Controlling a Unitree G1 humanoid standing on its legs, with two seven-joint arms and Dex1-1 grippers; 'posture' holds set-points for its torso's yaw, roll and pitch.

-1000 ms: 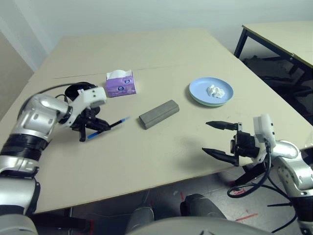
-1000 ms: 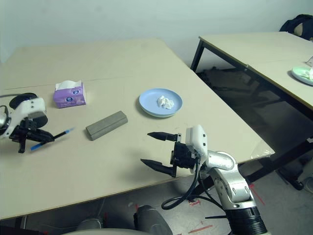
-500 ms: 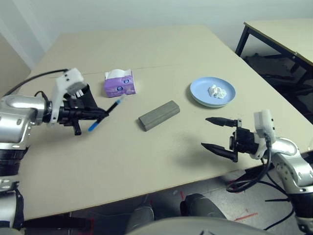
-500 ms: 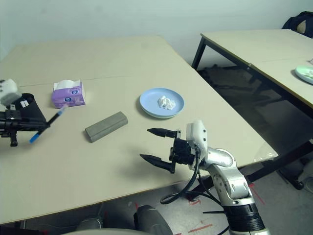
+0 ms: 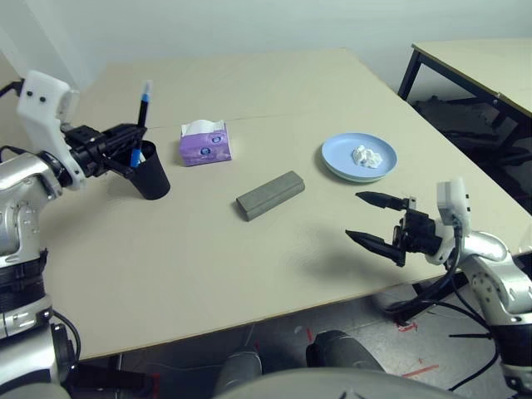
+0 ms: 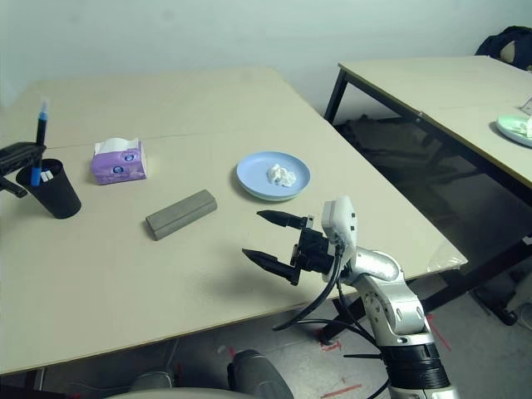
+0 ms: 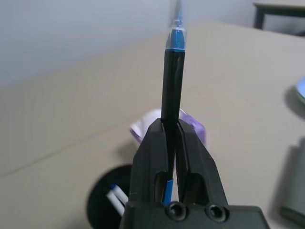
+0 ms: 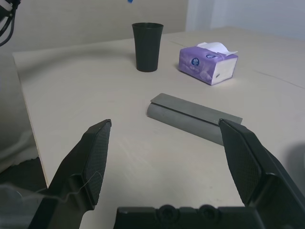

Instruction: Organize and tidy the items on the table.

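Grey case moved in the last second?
No. The grey case lies at the same spot and angle relative to the purple tissue box.

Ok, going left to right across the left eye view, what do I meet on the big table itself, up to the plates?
Black cup, purple tissue box, grey glasses case, blue plate with a white tissue wad on it.

The black pen (image 5: 142, 112) with blue ends is standing nearly upright at the left; the black cup (image 5: 150, 176) is standing just below, holding a white pen (image 7: 116, 200). The grey oblong case (image 5: 271, 195) is lying closed and slanted mid-frame; the blue plate (image 5: 339, 155) is resting upper right on a green plate (image 5: 359, 179), bearing a white tissue wad (image 5: 366, 156).
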